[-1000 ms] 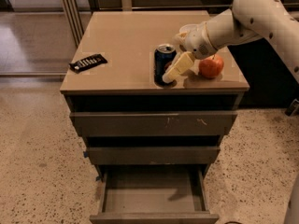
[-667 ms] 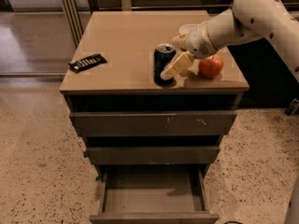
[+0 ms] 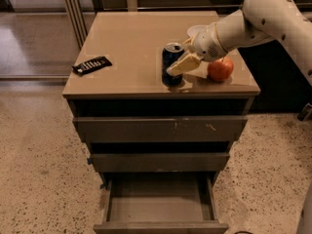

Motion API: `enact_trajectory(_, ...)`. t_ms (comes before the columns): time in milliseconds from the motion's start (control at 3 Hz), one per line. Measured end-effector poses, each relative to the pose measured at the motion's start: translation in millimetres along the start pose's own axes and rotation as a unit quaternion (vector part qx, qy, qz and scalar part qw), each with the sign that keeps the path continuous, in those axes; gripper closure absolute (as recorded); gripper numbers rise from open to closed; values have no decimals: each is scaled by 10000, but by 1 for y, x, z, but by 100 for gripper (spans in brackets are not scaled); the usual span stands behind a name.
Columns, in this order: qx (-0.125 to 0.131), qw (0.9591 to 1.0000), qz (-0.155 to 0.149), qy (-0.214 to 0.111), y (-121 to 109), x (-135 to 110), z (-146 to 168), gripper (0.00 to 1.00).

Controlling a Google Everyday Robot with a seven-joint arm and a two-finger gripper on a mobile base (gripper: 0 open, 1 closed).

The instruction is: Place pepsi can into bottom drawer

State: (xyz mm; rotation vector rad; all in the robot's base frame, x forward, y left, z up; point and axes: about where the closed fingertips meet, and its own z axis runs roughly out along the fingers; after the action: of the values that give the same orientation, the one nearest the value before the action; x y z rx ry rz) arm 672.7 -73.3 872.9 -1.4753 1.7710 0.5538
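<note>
The pepsi can (image 3: pixel 170 57), dark blue with a silver top, stands upright near the front right of the cabinet top (image 3: pixel 131 43). My gripper (image 3: pixel 181 65) comes in from the right on a white arm and sits against the can's front right side at the can's height. The bottom drawer (image 3: pixel 159 201) is pulled out at the foot of the cabinet, directly below and in front of the can, and it holds nothing.
A red apple (image 3: pixel 220 69) lies just right of the can, under my arm. A black remote-like object (image 3: pixel 91 65) lies at the cabinet top's left edge. The two upper drawers (image 3: pixel 161 129) are only slightly out. Speckled floor surrounds the cabinet.
</note>
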Motion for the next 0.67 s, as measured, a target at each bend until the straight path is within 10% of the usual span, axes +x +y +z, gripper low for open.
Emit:
enact_trajectory(333, -127, 9997, -228, -27, 10, -7, -3, 97)
enact_trajectory(667, -406, 9979, -500, -5, 40, -18, -17, 100)
